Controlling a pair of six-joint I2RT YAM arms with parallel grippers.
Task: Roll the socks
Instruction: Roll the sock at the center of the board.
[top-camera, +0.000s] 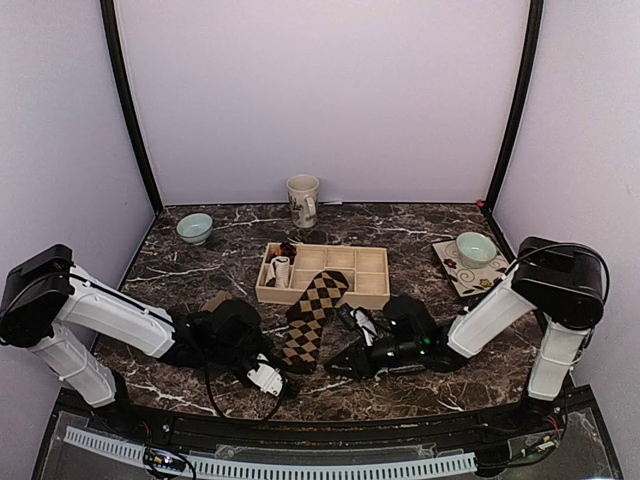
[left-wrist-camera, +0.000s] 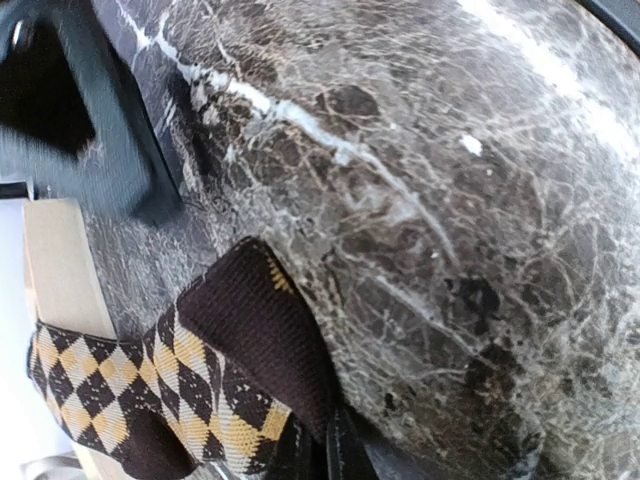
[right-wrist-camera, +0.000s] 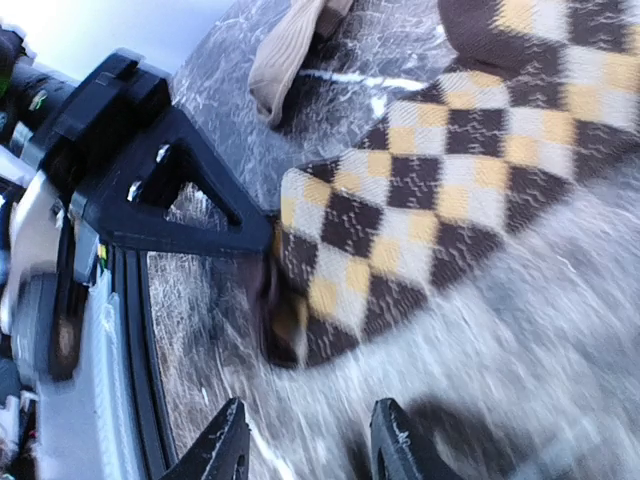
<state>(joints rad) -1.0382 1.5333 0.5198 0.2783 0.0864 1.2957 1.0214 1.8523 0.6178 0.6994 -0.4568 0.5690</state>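
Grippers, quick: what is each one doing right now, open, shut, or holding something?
Left gripper: shut on the argyle sock.
Right gripper: open, holding nothing.

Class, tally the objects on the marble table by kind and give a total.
Bowls: 2
Mugs: 1
Plates: 1
Wooden trays: 1
Loose socks (argyle sock, tan sock): 2
Rolled socks in tray: 2
Total: 9

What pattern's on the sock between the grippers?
Dark brown with cream-tan argyle diamonds. The argyle sock shows best in the right wrist view.
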